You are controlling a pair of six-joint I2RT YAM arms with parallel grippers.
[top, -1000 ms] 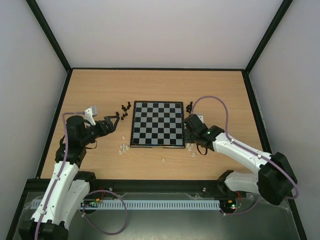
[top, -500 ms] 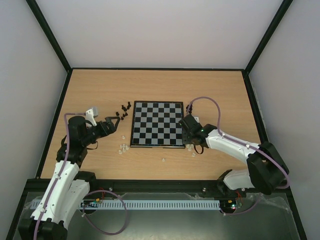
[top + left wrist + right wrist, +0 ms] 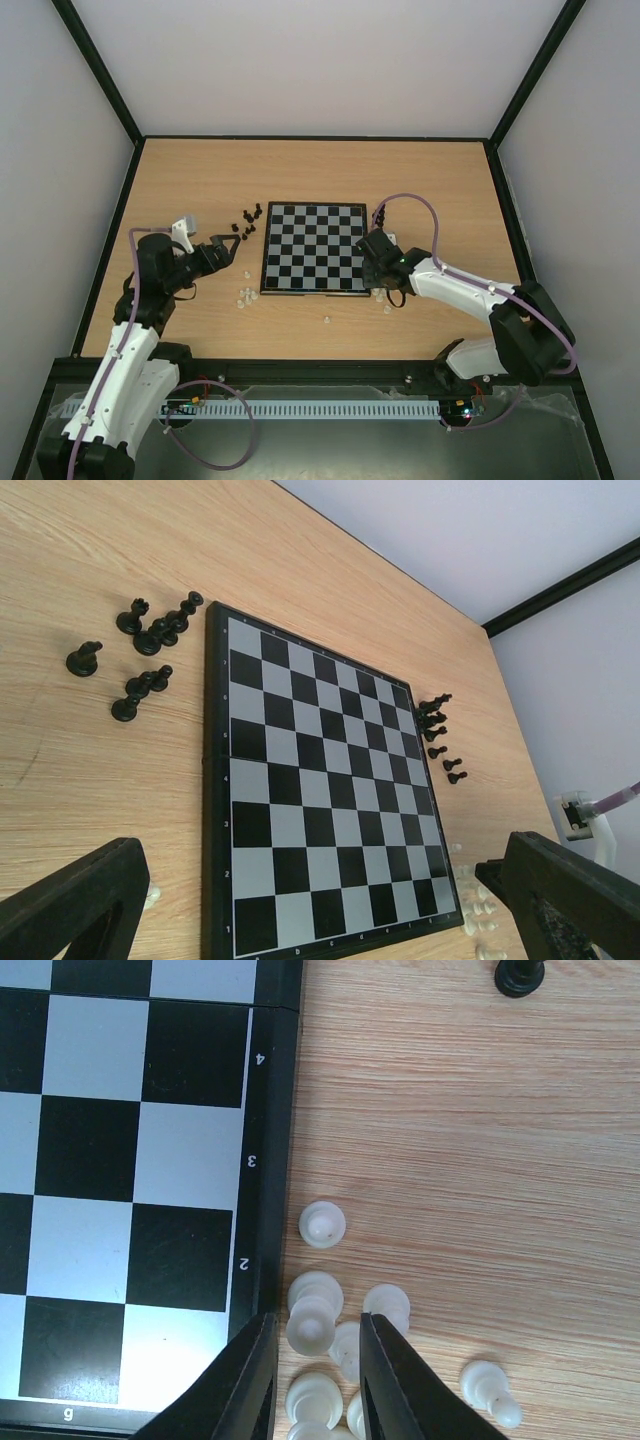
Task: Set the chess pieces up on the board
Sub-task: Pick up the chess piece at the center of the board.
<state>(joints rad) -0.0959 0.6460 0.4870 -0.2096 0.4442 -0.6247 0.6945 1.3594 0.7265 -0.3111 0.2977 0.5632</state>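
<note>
The right gripper [image 3: 316, 1320] points down at the desk [image 3: 470, 1160], just off the right edge of the board [image 3: 140, 1150], at the bottom of its wrist view. Its jaws are drawn in to a narrow gap with one pale piece [image 3: 312, 1322] between the fingertips. I cannot tell whether they press on it. More pale pieces [image 3: 322, 1225] crowd round it along the lower edge of that frame, all on the wood beside the rim, near the numerals 2 and 3. A single black piece [image 3: 520, 975] stands at the upper right corner.

The left gripper [image 3: 325, 880] is spread wide and holds nothing. Its two fingers show at the lower corners of its wrist view, with the board between them. In the top view it sits left of the board.

The board lies flat in the middle of the desk. In the left wrist view, one group of black pieces [image 3: 150, 640] stands on the wood by the board's upper left corner and another [image 3: 437, 730] along its right side. In the top view a few pale ones [image 3: 243, 295] lie left of the board's lower left corner, and one [image 3: 326, 320] lies alone below the bottom edge.
</note>
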